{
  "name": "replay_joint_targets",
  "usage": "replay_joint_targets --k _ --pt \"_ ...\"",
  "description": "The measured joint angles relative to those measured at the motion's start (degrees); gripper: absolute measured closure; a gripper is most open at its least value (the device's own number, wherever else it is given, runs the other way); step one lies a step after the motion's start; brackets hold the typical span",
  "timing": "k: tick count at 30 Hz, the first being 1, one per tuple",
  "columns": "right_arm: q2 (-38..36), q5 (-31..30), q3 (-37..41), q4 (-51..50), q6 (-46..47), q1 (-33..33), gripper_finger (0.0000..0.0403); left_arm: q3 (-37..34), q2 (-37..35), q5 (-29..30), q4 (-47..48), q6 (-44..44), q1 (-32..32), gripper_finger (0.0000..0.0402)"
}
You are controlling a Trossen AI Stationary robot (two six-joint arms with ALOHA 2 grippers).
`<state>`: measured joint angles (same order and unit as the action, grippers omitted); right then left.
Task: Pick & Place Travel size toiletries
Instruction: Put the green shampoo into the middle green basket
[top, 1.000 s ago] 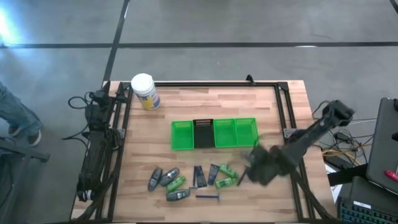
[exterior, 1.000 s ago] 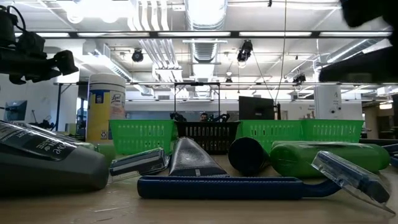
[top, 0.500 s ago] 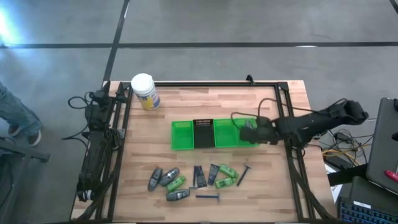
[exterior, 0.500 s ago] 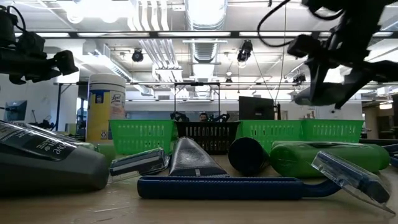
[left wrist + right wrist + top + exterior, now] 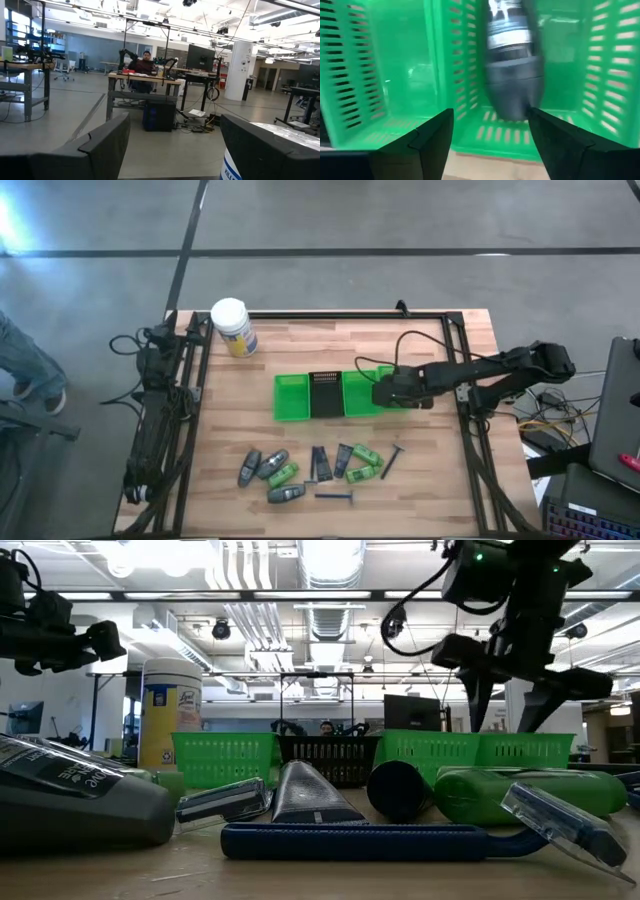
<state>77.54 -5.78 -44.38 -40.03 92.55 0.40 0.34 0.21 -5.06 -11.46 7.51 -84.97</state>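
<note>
1. Your right hand (image 5: 385,390) hangs over the right end of the green tray (image 5: 292,397), and in its wrist view the fingers stand apart with a grey tube (image 5: 512,60) blurred between and beyond them, inside a green-walled compartment. Judging by the blur, the tube is dropping free; the hand has hold of nothing.
2. Your left hand (image 5: 172,150) waits off the left side of the worktop (image 5: 420,345), fingers wide apart and empty, looking out at the room.
3. To do this release well, keep the right hand level and directly above that compartment until the tube lies flat on the smooth floor. Lift straight up so the fingers do not catch a tray wall.
4. From the high view I cannot tell whether the compartment is the right-most or the one beside it; check before you sort more tubes there.
5. The other toiletries lie in a loose cluster near the front edge: grey tubes (image 5: 249,467), green mini bottles (image 5: 283,474), dark packets (image 5: 320,463) and a blue-handled razor (image 5: 335,496). A second razor (image 5: 392,459) lies apart on the right, nearest your right hand, so it is probably the easiest next pick.
6. The cluster is tight, with items touching, so a careless descent could nudge neighbours.
7. The big white jar (image 5: 232,326) stands at the back left corner, well apart from your path. The tray's dark compartment (image 5: 327,394) is a black basket, and I can see nothing inside it.
</note>
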Motion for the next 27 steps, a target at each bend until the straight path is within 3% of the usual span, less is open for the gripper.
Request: replay_joint_targets --k 12,16,21,27 --pt "-2.5 -2.7 -1.9 -0.4 -3.2 0.1 0.0084 0.0 0.0 0.0 0.0 0.0 0.0 0.0087" --pt "-3.2 -2.7 -2.6 -0.1 -8.8 1.8 0.007 0.0 0.0 0.0 0.0 0.0 0.0 0.0087" --pt "-1.9 1.3 -5.5 0.1 -19.2 6.2 0.0066 0.0 0.0 0.0 0.0 0.0 0.0 0.0087" --pt "1.9 3.9 -7.3 -0.5 -20.7 9.4 0.0085 0.0 0.0 0.0 0.0 0.0 0.0 0.0087"
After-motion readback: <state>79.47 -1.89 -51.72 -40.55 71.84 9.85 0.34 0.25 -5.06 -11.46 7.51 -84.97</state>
